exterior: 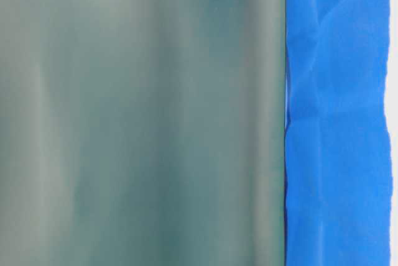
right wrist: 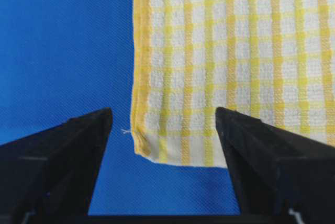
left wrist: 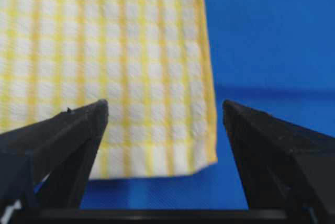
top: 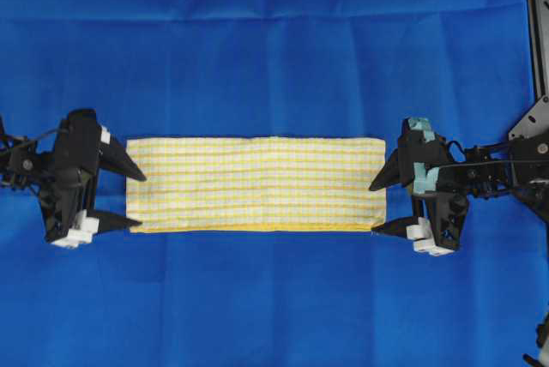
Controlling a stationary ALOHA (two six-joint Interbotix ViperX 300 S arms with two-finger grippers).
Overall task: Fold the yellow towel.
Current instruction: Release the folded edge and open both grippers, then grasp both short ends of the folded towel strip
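while the yellow towel [top: 256, 184] lies folded as a long flat strip mid-counter on the blue sheet [top: 274, 50], left gripper [top: 135, 199] and right gripper [top: 383, 207] flank its ends, fingers wide and empty, so a shallow pinch might lift one layer only.

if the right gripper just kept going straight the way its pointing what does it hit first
Most likely the yellow towel: the right gripper, open, points at the towel's short end, with its fingertips right at that edge. Height above the blue sheet is unclear, so it might slide over the towel instead.
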